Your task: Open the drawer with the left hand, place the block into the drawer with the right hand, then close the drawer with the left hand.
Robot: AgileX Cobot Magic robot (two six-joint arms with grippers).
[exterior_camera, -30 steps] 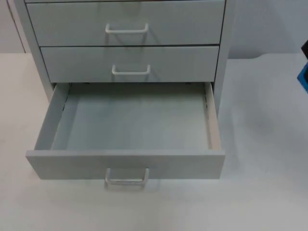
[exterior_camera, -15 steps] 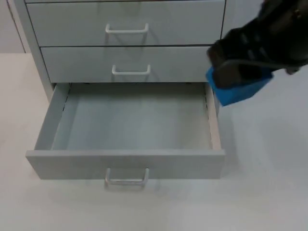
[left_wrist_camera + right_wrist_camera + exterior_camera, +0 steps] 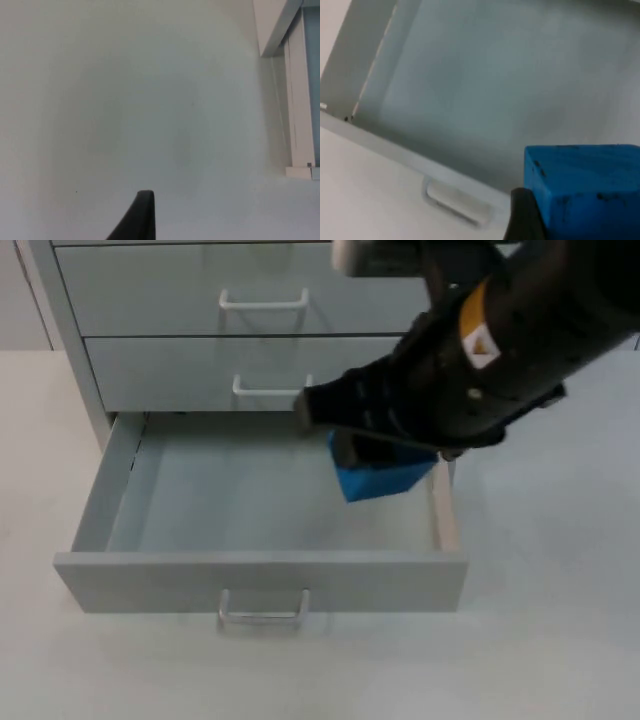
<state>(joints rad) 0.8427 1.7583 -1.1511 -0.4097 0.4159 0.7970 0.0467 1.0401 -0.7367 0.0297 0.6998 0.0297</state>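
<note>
- White surface lies nearest, carrying a grey cabinet.
- Its bottom drawer stands pulled out, handle toward us, pale floor bare on the left.
- Over the drawer's right rear part hangs the right hand, closed on a blue block held above the drawer floor; the right wrist view has the block against a black fingertip.
- Behind, two closed drawers.
- Left hand waits over bare surface beside the cabinet; I cannot tell how its fingers stand.
</note>
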